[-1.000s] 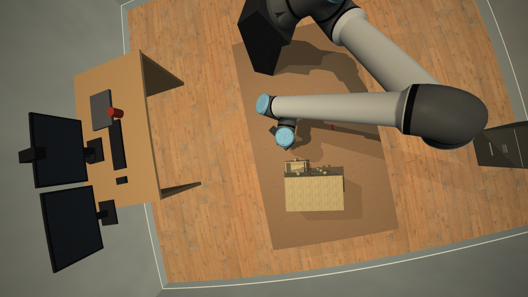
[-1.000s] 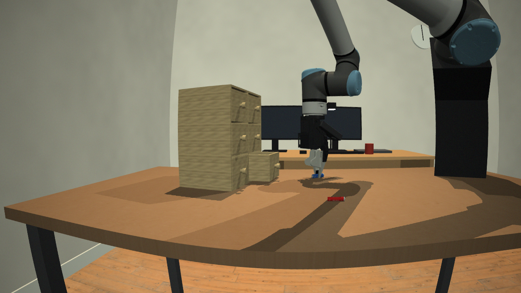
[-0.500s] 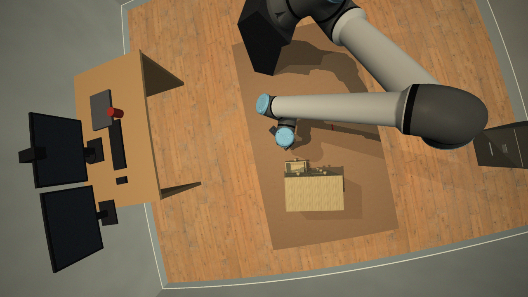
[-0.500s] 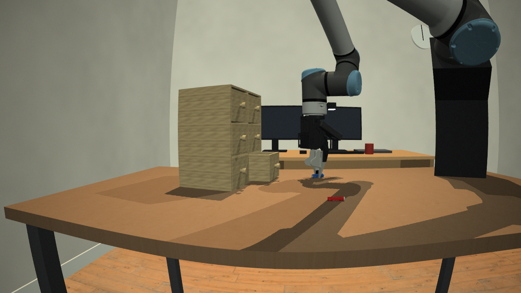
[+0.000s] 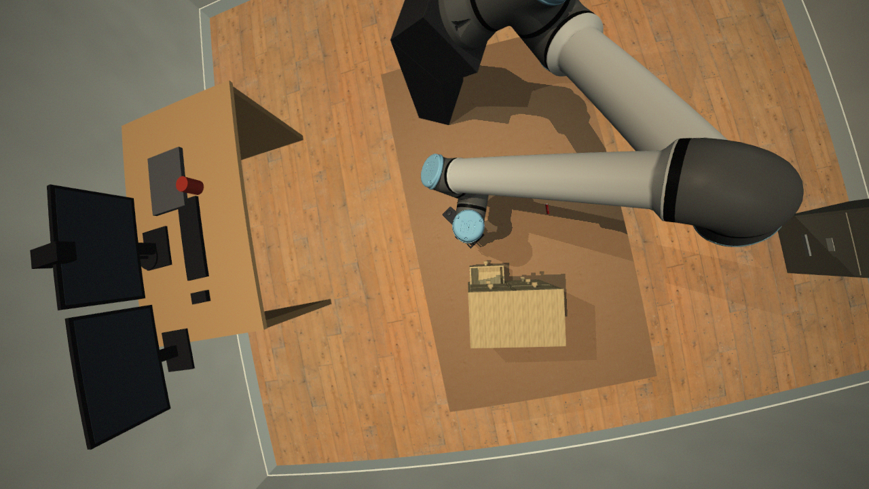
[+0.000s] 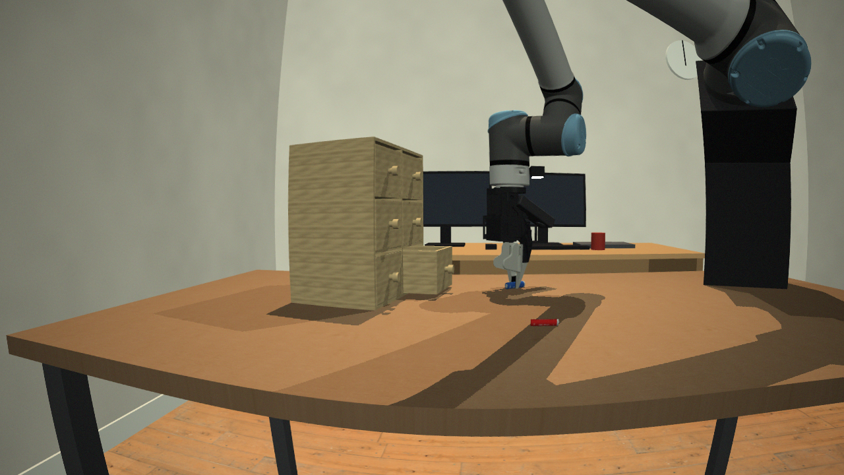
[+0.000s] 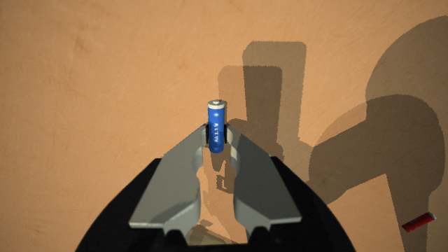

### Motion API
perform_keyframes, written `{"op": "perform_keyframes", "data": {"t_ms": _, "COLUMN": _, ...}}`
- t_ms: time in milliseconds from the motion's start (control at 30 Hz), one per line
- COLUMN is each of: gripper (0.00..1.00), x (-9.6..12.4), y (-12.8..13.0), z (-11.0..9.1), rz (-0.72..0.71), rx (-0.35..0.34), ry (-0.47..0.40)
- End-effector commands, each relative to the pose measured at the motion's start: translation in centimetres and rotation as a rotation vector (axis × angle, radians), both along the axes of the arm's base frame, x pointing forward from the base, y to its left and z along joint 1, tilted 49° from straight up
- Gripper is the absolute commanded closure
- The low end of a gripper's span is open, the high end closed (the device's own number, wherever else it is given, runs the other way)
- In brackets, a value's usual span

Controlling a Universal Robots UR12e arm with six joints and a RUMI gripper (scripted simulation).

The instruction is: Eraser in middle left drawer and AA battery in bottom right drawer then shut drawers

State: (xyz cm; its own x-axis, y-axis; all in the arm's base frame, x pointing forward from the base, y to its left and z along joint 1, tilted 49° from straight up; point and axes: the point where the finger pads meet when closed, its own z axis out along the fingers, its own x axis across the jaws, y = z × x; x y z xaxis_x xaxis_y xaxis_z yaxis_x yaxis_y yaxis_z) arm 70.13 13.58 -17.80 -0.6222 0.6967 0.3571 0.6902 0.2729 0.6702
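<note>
Chest (image 5: 516,318) (image 6: 331,224), upright on the bench (image 5: 516,386) (image 6: 194,313) (image 7: 105,70) at the left in the exterior view, has its bottom-row right drawer (image 5: 487,275) (image 6: 420,274) pulled out toward the right (the far column from that side), while the other drawer fronts sit flush. To the right of that drawer, the jaws point downward and are drawn in narrow, gripping the sides of the blue AA battery (image 6: 514,284) (image 7: 216,130) low over the bench; nearer lies a small red cylinder (image 5: 546,209) (image 6: 544,322) (image 7: 418,222), apart from them.

Relative to the earlier top and exterior views, no change in the position of any component can be discerned at present (the wrist view has no earlier counterpart and is therefore excluded from the comparison), and any displacement of the arm (image 5: 556,179) (image 6: 540,50) is too small to tell.
</note>
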Motion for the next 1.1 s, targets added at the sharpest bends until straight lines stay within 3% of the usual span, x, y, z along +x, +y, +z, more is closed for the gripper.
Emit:
{"op": "perform_keyframes", "data": {"t_ms": 0, "gripper": 0.95, "x": 0.0, "y": 0.0, "z": 0.0, "rz": -0.001, "rx": 0.0, "ry": -0.001}}
{"op": "perform_keyframes", "data": {"t_ms": 167, "gripper": 0.95, "x": -0.3, "y": -0.7, "z": 0.7, "rz": -0.001, "rx": 0.0, "ry": -0.001}}
{"op": "perform_keyframes", "data": {"t_ms": 433, "gripper": 0.95, "x": -2.3, "y": -4.2, "z": 4.1, "rz": -0.001, "rx": 0.0, "ry": -0.001}}
{"op": "perform_keyframes", "data": {"t_ms": 700, "gripper": 0.95, "x": -3.5, "y": -6.3, "z": 6.2, "rz": -0.001, "rx": 0.0, "ry": -0.001}}
{"op": "perform_keyframes", "data": {"t_ms": 1067, "gripper": 0.95, "x": -3.7, "y": -6.7, "z": 6.5, "rz": -0.001, "rx": 0.0, "ry": -0.001}}
